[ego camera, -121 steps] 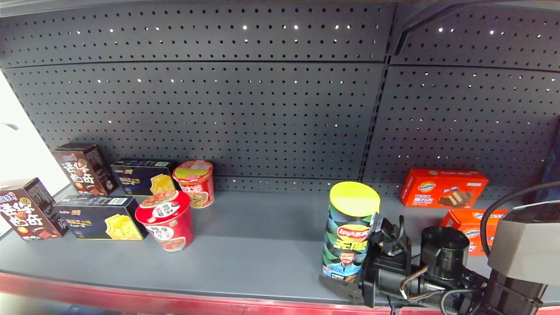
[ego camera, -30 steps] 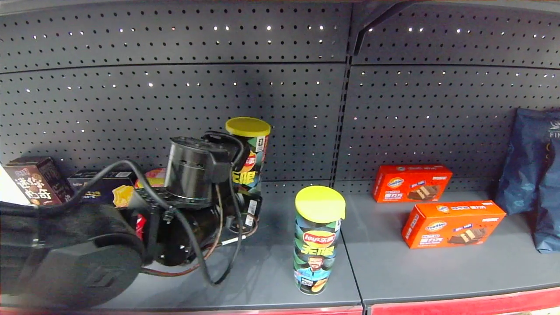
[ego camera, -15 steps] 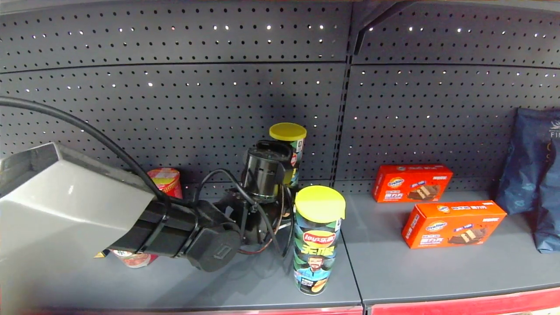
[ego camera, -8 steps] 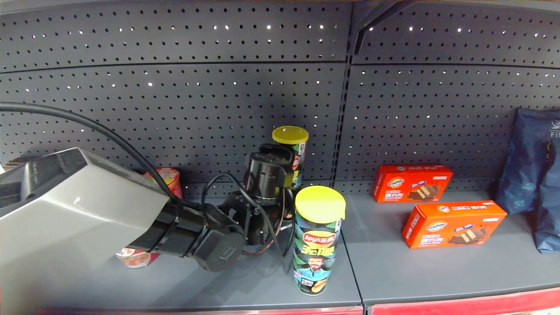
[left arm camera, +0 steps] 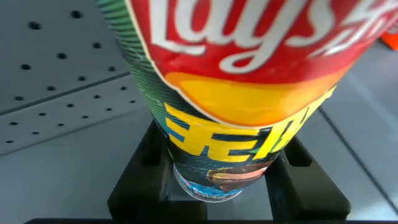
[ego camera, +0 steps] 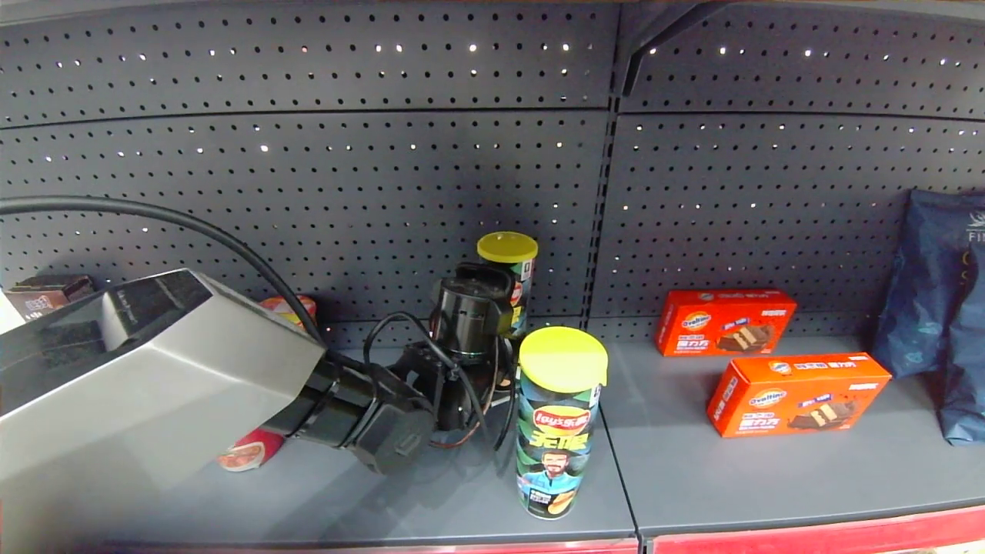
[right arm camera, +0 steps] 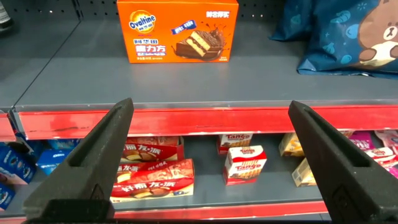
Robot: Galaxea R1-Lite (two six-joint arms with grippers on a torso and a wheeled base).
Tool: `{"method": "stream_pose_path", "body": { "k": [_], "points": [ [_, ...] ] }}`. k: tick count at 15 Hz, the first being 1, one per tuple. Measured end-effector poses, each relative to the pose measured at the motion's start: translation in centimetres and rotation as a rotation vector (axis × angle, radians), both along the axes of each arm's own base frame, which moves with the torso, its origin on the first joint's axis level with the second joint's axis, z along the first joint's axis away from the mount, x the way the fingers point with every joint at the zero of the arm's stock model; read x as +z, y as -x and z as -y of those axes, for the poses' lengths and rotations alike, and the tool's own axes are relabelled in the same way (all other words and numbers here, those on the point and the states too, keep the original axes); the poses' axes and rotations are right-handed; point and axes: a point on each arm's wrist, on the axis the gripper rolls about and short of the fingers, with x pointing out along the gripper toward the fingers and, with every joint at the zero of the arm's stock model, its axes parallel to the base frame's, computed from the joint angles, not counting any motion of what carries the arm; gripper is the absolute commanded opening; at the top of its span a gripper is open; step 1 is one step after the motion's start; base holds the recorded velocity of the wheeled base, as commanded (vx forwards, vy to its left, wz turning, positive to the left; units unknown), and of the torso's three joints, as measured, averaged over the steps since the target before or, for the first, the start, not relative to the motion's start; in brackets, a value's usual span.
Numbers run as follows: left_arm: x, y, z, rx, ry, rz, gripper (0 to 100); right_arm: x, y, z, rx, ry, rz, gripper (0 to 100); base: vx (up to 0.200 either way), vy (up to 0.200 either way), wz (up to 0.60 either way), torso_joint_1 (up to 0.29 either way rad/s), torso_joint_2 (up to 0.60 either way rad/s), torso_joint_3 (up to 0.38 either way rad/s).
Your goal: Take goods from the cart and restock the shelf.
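Nearest to me, the right gripper (right arm camera: 211, 168) hung low in front of the shelf (ego camera: 769, 477), just off its red lip (right arm camera: 186, 118). Its jaws were spread wide with nothing in them. Parked out of the way, I'd guess, so it didn't crowd the other arm.

Up on the shelf, close to the front edge, the front chip can (ego camera: 560, 423) stood upright with its yellow lid on. The left arm (ego camera: 362, 408) stretched across from the left side, in front of a red noodle cup (ego camera: 250, 450), angled toward the back. The left gripper (left arm camera: 221, 186) was clamped on a second chip can (ego camera: 508, 269), one finger on either side of the lower body. Makes sense: grab a tall tube low and it stays upright, with the lid clear of the wrist. That can was straight behind the front one, near the pegboard (ego camera: 308, 192), so it looked like a front-to-back row of the same product. Couldn't tell from where I stood if its base was actually down on the shelf or just above it, since the wrist blocked that bit.

Over to the right, well apart from the cans, a front orange box (ego camera: 796, 392) stood on its long edge with a rear orange box (ego camera: 723, 319) behind it, same row logic. A blue bag (ego camera: 946, 308) leaned at the far end. My read: letting go was the next bit, and a crooked release could tip the tube.
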Motion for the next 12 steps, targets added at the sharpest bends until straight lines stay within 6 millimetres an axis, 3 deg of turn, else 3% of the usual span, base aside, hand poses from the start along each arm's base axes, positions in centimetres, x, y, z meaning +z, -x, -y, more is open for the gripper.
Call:
{"method": "stream_pose_path", "body": {
  "k": [12],
  "points": [
    [-1.6, -1.2, -0.4, 0.003, 0.004, -0.004, 0, 0.0, 0.0, 0.0, 0.000, 0.002, 0.000, 100, 0.000, 0.000, 0.00, 0.000, 0.00, 0.000]
  ]
}}
